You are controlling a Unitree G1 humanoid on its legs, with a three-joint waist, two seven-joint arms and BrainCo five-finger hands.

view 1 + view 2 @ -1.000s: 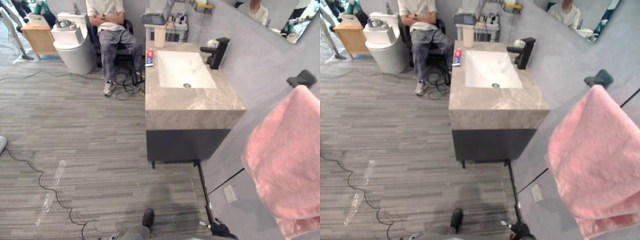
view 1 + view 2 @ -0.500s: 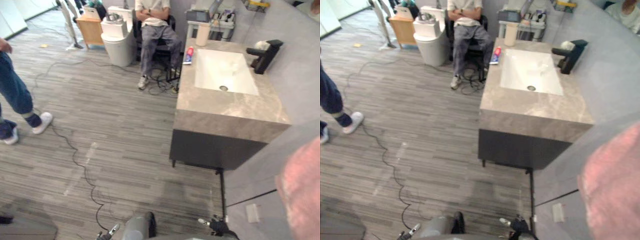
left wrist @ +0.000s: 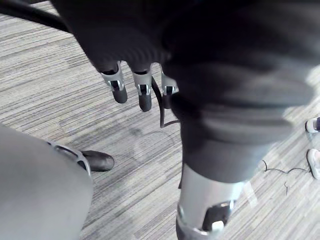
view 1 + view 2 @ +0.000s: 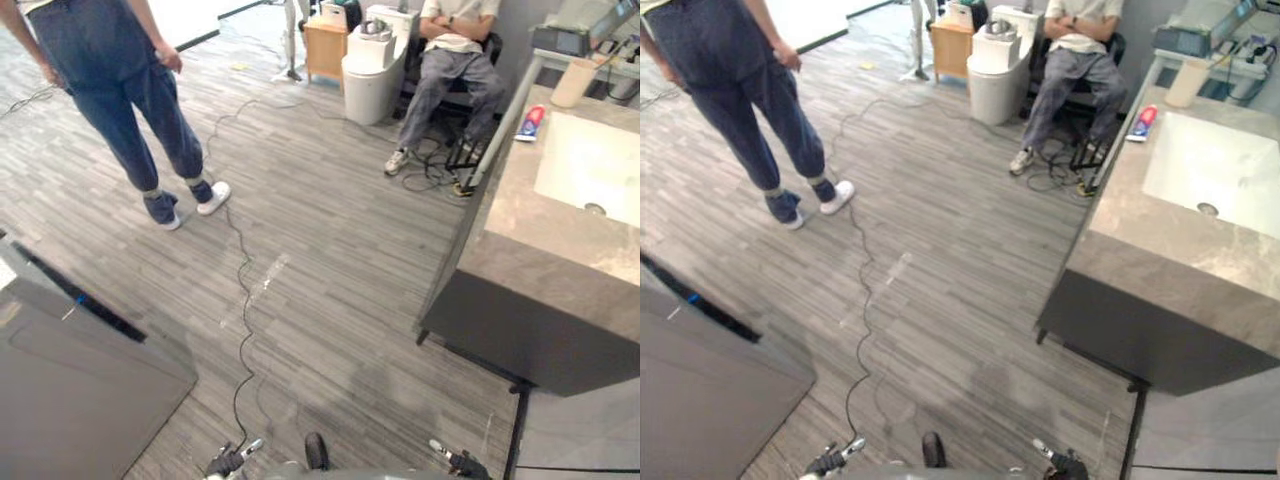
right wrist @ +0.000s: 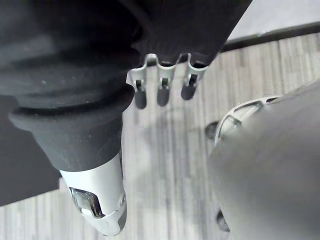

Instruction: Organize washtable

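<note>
Toothpaste tube (image 4: 530, 122) lies on the table (image 4: 520, 215), well apart from left hand (image 3: 144, 95) and right hand (image 5: 162, 90), both hanging loose and empty. Looks light, squishy; I'd grab it mid-body.

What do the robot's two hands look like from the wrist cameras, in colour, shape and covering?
Both hands look alike. The left hand has a dark ribbed cover over its back and wrist, short silver fingers with dark rounded tips, and a thicker thumb, dark-sleeved with a silver end. The right hand has the same cover, fingers and thumb.
</note>
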